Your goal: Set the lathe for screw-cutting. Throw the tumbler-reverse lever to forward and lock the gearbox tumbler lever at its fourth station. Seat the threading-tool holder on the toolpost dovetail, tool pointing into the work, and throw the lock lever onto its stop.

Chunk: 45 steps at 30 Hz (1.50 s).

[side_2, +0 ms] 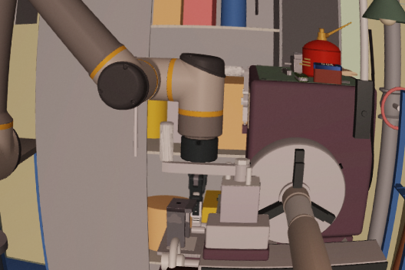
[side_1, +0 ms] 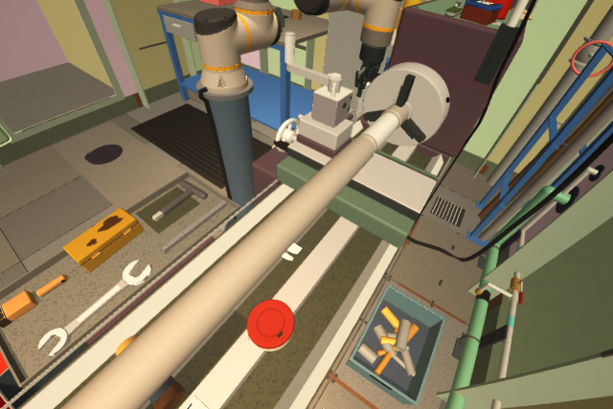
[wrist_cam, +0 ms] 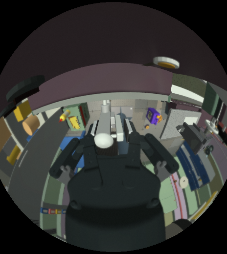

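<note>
My gripper (wrist_cam: pixel 111 133) hangs behind the toolpost (side_1: pixel 332 105), close to the maroon headstock (side_1: pixel 445 73). It is open and holds nothing. A lever with a white knob (wrist_cam: pixel 104 140) stands between its fingers in the wrist camera. The toolpost block (side_2: pixel 239 200) sits on the carriage. Its lock lever (side_2: pixel 199 165) reaches out to the left with an upright white handle (side_2: pixel 167 140). The dark threading-tool holder (side_2: pixel 178 215) rests left of the toolpost, apart from it. The chuck (side_1: pixel 411 100) grips a long beige bar (side_1: pixel 237 256).
The lathe bed (side_1: pixel 346 191) runs toward the side camera under the bar. A red stop button (side_1: pixel 270 324) sits on it. A tray on the left holds a spanner (side_1: pixel 96 305), a yellow case (side_1: pixel 103 238) and a hammer (side_1: pixel 179 199). A bin of offcuts (side_1: pixel 394 342) stands on the right.
</note>
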Tool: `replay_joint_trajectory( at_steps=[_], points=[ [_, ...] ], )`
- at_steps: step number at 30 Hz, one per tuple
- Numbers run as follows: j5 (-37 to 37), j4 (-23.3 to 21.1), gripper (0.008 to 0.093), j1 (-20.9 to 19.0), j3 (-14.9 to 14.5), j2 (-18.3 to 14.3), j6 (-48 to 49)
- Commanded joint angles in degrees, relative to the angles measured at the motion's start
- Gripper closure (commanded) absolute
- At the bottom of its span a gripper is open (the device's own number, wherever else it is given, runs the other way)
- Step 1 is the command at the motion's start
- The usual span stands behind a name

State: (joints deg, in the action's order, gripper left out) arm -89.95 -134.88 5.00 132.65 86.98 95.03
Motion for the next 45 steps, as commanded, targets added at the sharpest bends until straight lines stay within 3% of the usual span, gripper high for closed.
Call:
replay_joint_trajectory(
  at_steps=[1,23,45],
  points=[
    [-0.12,-0.03,0.0496,0.06,-0.07,0.05,0.03],
    [-0.12,-0.04,0.0386,0.63,0.05,0.15,0.59],
    [-0.28,0.02,0.0384,0.72,-0.08,0.28,0.62]
  ],
)
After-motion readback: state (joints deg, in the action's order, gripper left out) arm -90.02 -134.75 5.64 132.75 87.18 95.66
